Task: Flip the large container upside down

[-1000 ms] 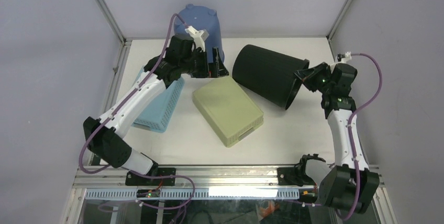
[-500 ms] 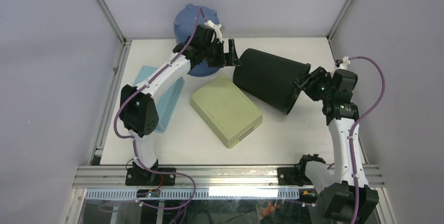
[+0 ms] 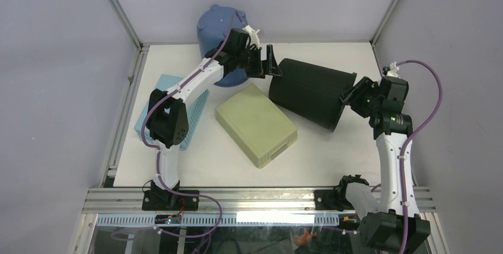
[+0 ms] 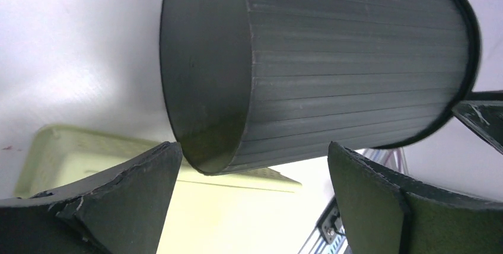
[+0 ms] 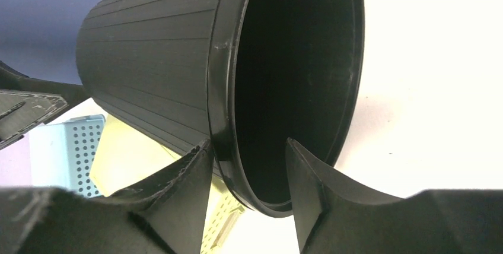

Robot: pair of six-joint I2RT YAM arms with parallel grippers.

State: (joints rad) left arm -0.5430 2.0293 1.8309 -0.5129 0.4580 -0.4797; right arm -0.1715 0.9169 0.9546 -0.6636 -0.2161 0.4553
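Observation:
The large container is a black ribbed bin [image 3: 308, 91] lying on its side at the back right, with its mouth toward the right. My right gripper [image 3: 349, 97] is closing on its rim [image 5: 222, 88], one finger outside the wall and one inside the mouth. The bin's closed base [image 4: 201, 70] overhangs the yellow-green box. My left gripper [image 3: 268, 64] is open wide just short of that base, with the base's lower edge between its fingers [image 4: 148, 177] and no visible contact.
An upturned blue bucket [image 3: 216, 25] stands at the back behind my left arm. A yellow-green box [image 3: 255, 123] lies mid-table. A light blue perforated basket [image 3: 190, 117] lies at the left. The white table [image 3: 332, 153] has metal frame posts at its corners.
My left arm swung from the blue bucket rightward to the bin's base, gripper open. The bin and my right gripper shifted a little to the right.

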